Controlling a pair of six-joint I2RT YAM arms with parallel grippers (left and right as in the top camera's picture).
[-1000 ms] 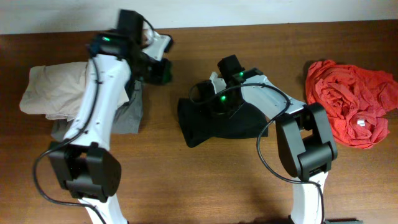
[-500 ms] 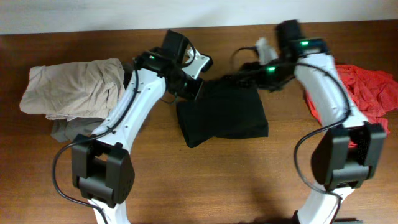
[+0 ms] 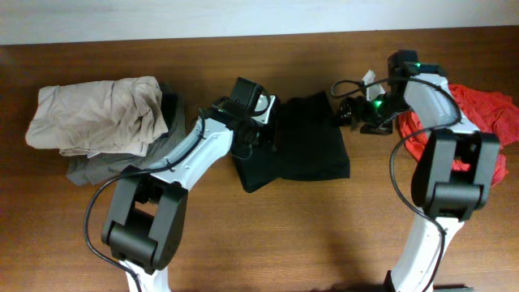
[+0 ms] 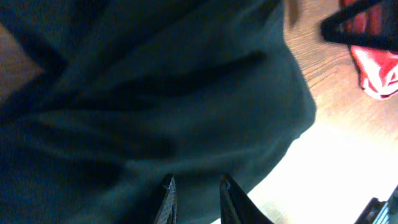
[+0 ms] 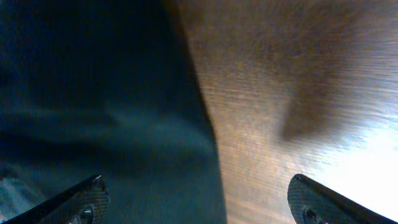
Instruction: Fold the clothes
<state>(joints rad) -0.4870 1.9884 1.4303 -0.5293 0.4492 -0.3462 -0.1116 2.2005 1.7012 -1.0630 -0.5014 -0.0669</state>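
Right wrist: right tool spread wide

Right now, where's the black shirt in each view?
Overhead: shirt lies mid-frame, folded, slightly towards the far edge.
Left wrist: shirt fills most of the frame, all but the right side.
Right wrist: shirt takes up the left half.
Shared landmark: bare wood table along the shirt's edge, at right in both wrist views.
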